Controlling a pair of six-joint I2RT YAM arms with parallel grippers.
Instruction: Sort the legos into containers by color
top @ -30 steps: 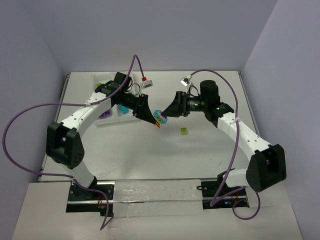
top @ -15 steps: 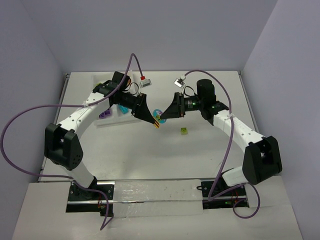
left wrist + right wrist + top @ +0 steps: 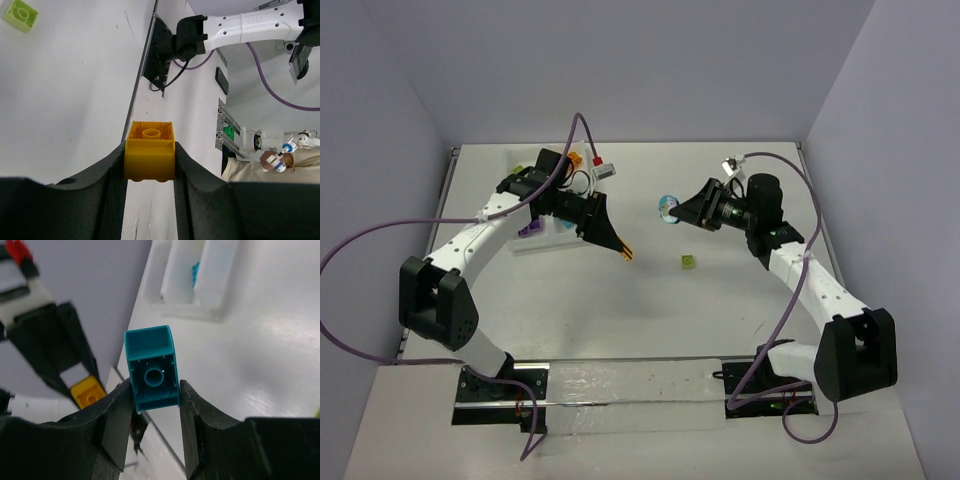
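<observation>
The left pincer (image 3: 624, 251) clamps an orange brick (image 3: 149, 161). The right pincer (image 3: 671, 209) clamps a teal brick (image 3: 152, 375) that sticks out past its tips and may slip.

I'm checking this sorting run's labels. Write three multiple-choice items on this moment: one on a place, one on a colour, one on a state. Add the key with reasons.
1. The lime green brick lies: A) alone on the table; B) stuck to another brick; C) on an arm's base.
2. The right claw grips a brick coloured: A) purple; B) orange; C) teal.
3. The left claw is: A) wide open, empty; B) shut on an orange brick; C) holding a purple brick.
Key: 1 A, bare tabletop surrounds it; 2 C, the teal brick sits clamped in its wrist view; 3 B, it clamps the brick's two sides.
</observation>
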